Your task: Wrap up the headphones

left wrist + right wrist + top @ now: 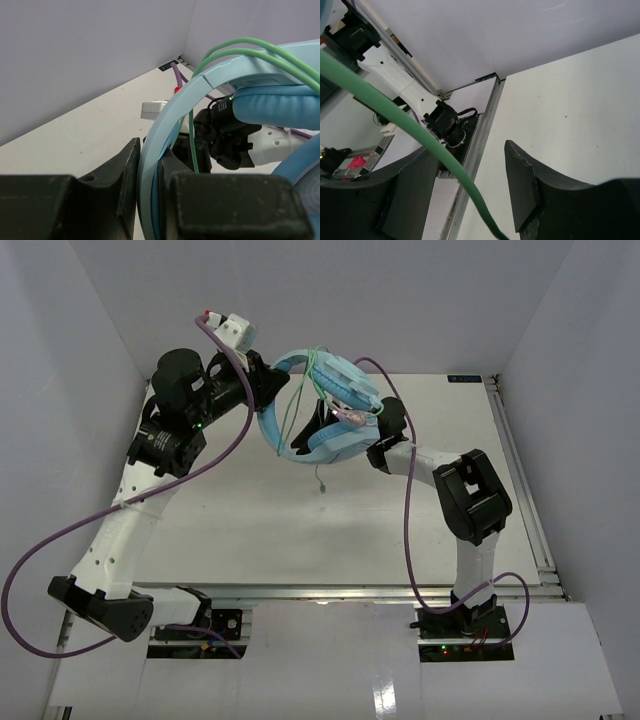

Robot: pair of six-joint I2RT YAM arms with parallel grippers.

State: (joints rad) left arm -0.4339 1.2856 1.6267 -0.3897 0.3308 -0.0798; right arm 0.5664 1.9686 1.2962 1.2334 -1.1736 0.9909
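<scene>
Presently, top view, headphones [330,405]: lifted clear of the table [250,530], suspended from the left gripper [270,380] alone.
Top view, cable [300,400]: pale green loops drape across the headband [272,425]; one free end hangs toward the table.
Left wrist view, left gripper [150,170]: clamped on the headband [167,112], which stands edge-on between the fingers.
Left wrist view, ear cup [280,105]: to the right, with cable [240,47] strands crossing above it.
Right wrist view, right gripper [470,160]: jaws apart; the cable [395,110] runs diagonally through the gap, not pinched.
Step in hand: judged mid-wrap, with one gripper anchoring and the other guiding the cable.
Next move: calls for carrying the slack around the headband under light tension, so laid loops do not slip off.
</scene>
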